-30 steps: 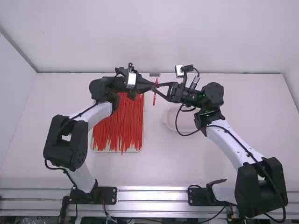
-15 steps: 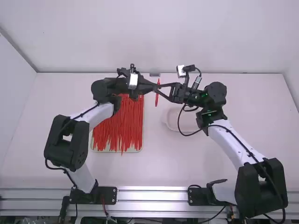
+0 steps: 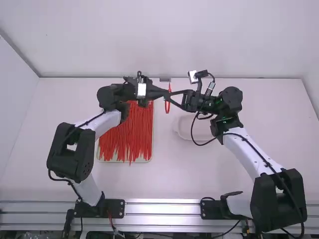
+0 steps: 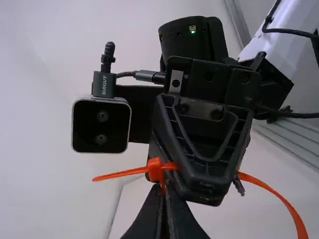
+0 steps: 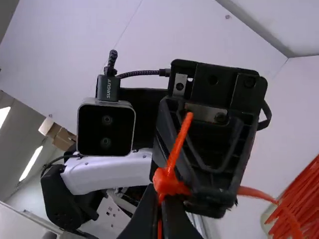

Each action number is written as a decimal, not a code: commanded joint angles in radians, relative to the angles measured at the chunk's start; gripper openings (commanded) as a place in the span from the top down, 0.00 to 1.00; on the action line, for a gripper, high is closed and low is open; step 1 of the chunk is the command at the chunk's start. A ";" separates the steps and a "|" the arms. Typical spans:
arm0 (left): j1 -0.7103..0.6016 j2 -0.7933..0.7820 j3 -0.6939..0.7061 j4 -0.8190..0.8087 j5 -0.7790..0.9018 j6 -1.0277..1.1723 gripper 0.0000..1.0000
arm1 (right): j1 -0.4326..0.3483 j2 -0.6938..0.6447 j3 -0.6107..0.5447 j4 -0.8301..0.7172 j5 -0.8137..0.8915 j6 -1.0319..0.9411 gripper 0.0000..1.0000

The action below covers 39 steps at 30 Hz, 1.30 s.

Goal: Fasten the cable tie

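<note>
Two sets of jaws meet in the upper middle of the high view, above the white worktop [image 3: 279,109], with a single red cable tie [image 3: 168,98] held between them. The left jaws are closed tight on the tie just below its head, and the right jaws are likewise clamped on it at the head, the strap curving away to one side. A bundle of spare red ties [image 3: 127,132] lies on a pale board [image 3: 151,149] left of centre.

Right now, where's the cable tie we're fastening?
In the high view the cable tie is held mid-air between the left gripper and right gripper, just right of the spare ties.
</note>
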 commanded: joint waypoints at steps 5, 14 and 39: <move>0.055 -0.038 -0.006 0.014 -0.021 0.056 0.99 | 0.029 0.001 0.010 0.002 0.051 -0.060 1.00; 0.054 -0.048 -0.006 0.014 0.012 0.146 0.99 | 0.040 0.001 0.010 -0.054 0.056 -0.138 1.00; -0.064 -0.061 -0.010 0.015 0.226 0.153 0.99 | -0.001 0.051 0.099 -0.051 0.087 -0.100 1.00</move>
